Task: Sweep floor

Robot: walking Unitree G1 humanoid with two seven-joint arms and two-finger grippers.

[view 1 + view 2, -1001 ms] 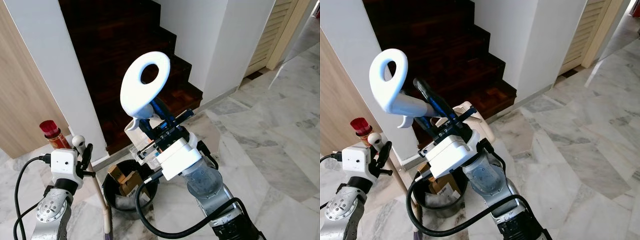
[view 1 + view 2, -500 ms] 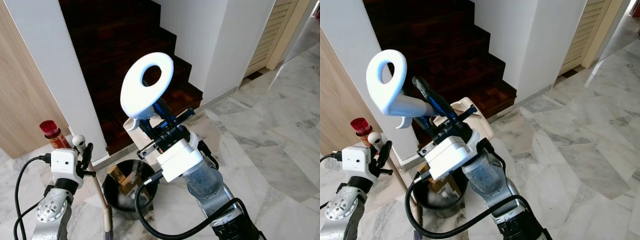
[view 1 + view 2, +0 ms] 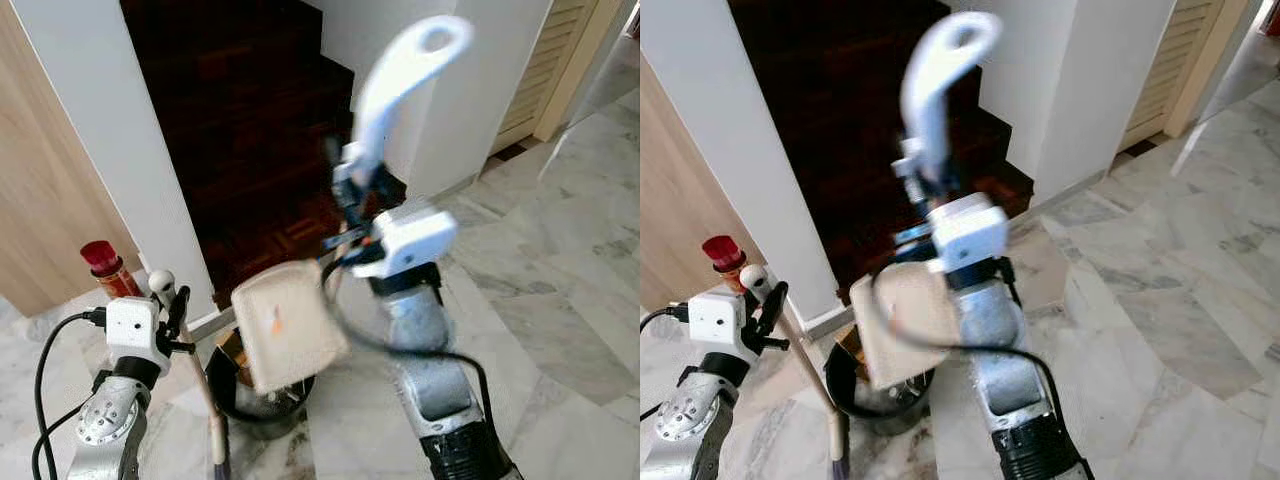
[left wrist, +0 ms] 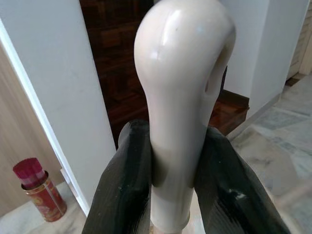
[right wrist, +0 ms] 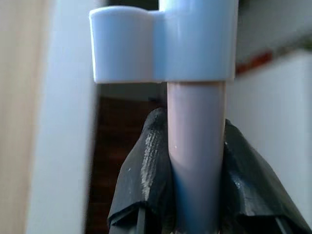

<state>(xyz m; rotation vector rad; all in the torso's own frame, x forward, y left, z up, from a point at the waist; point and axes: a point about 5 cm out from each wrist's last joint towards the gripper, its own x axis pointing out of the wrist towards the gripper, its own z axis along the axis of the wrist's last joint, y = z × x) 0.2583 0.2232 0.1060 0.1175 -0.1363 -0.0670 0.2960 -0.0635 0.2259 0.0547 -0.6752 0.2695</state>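
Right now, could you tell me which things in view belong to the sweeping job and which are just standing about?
Part of the job:
- broom, clamped in the left gripper
- dustpan, its white handle held by the right gripper
- black bin beneath the dustpan

Just standing about:
- red-capped can by the wall
- dark wooden stairs

broom (image 3: 197, 365): cream handle, rounded knob on top, tilted upright
dustpan (image 3: 288, 322): beige pan tipped over black bin, white looped handle raised

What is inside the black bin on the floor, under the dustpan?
The beige dustpan, held by the right gripper, hangs over the black bin and covers most of it. A brown cardboard scrap shows at the bin's edge; the rest is hidden.
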